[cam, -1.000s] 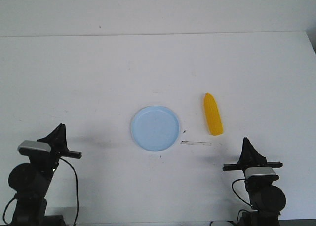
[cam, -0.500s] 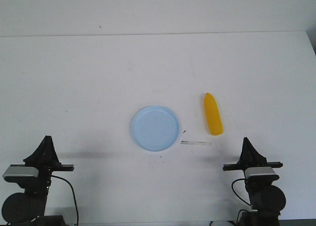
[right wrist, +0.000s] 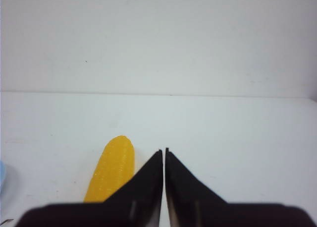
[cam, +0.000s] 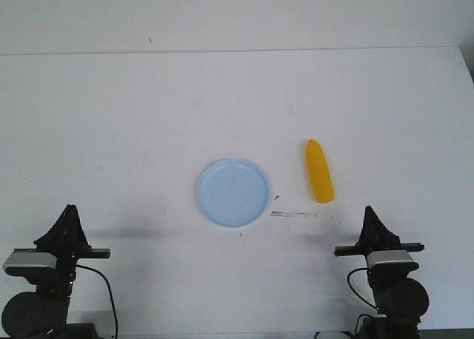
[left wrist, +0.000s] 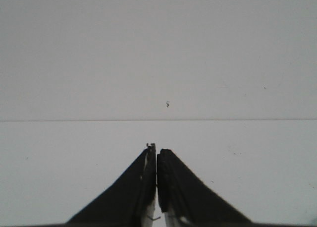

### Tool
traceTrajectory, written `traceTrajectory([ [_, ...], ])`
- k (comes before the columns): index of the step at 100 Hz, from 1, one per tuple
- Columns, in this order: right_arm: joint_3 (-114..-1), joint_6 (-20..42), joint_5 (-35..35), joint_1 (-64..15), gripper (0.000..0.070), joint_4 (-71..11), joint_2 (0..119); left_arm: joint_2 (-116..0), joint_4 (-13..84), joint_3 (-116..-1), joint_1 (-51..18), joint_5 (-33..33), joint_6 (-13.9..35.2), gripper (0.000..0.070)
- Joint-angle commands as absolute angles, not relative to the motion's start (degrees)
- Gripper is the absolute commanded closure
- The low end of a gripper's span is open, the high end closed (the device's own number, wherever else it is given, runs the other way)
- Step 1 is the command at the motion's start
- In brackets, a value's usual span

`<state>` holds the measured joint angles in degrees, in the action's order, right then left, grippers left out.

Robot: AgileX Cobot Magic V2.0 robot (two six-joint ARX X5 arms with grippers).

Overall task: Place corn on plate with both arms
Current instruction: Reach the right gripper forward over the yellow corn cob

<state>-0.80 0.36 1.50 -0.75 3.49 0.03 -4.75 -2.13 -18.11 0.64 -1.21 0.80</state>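
The right end effector (cam: 369, 215) has its fingers pressed together, gripping nothing. The corn (cam: 319, 171) lies on the bench just ahead of it, slightly toward the left arm, long axis running roughly away from the fingertips, pointed end far. The left end effector (cam: 69, 212), likewise closed, sits much farther off. The plate (cam: 232, 192) appears empty, beside the corn.

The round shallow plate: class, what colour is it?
Pale blue, plain; the round shallow plate shows best in the front view.

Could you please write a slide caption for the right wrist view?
Shut right gripper fingers point across the white table, with the corn lying just beside them.
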Motion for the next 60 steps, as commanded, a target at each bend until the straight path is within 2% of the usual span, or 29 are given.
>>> traceTrajectory([
  [1,-0.7,-0.2,1.2,-0.8,0.0690,4.9,0.1,-4.6,-2.7,-18.7,0.8,-0.9,0.9,0.0698],
  [26,-2.1,4.3,5.1,-0.9,0.0690,11.9,0.1,-4.6,-2.7,-18.7,0.8,-0.9,0.9,0.0698],
  [60,-16.8,2.9,5.2,-1.0,0.0690,-3.1,7.4,-4.6,-2.7,-18.7,0.8,-0.9,0.9,0.0698],
])
